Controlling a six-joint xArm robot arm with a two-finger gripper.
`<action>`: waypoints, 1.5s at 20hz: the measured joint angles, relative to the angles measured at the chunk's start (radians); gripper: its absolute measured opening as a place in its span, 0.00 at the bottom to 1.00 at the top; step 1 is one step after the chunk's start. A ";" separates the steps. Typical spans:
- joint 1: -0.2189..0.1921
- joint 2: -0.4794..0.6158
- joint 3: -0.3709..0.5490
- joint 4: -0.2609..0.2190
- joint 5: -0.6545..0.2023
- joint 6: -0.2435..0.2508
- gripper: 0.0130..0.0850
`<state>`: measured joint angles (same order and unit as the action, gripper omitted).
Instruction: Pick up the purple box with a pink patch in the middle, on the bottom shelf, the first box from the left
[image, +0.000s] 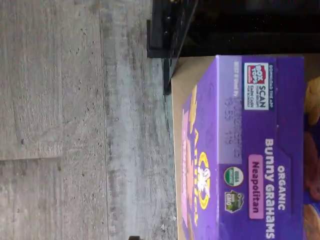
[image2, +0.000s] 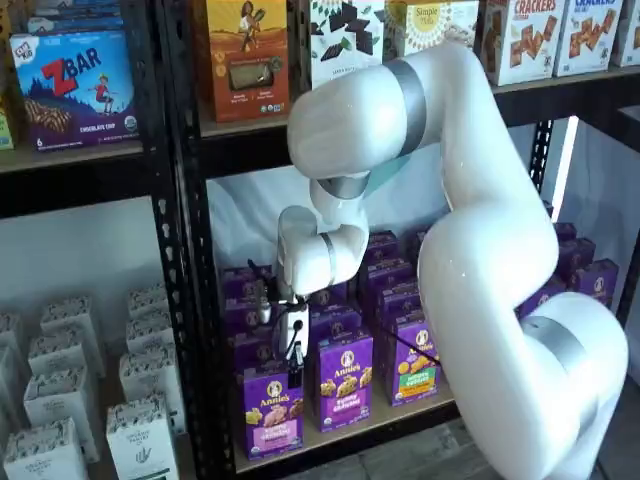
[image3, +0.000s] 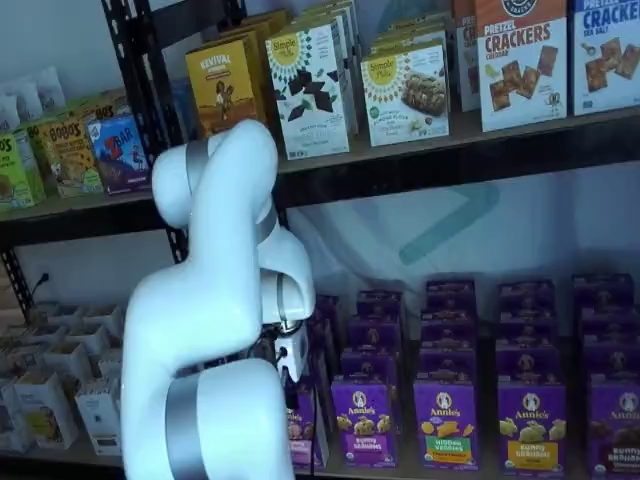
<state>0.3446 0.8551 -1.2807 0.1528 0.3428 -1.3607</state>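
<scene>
The purple box (image2: 272, 410) stands upright at the left end of the front row on the bottom shelf (image2: 345, 432), with a pink band across its front. In the wrist view its top panel (image: 245, 150) shows close up, with a pink "Neapolitan" patch, on the tan board (image: 186, 75). In a shelf view the arm half hides the box (image3: 304, 432). My gripper (image2: 295, 378) hangs just above the box's top, with its white body and black fingers pointing down. It also shows in a shelf view (image3: 291, 377). There is a gap between the fingers.
Next to the purple box stand a violet-band carton (image2: 345, 380) and a green-band carton (image2: 410, 365), with more purple rows behind. A black perforated upright (image2: 195, 300) is close on the left. White cartons (image2: 60, 400) fill the neighbouring rack. Grey floor (image: 75, 125) lies below.
</scene>
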 joint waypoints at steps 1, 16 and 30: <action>-0.001 0.008 -0.008 -0.006 0.001 0.005 1.00; -0.004 0.115 -0.127 -0.108 0.050 0.096 1.00; 0.004 0.150 -0.162 -0.142 0.079 0.134 0.89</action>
<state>0.3488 1.0052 -1.4426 0.0107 0.4217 -1.2262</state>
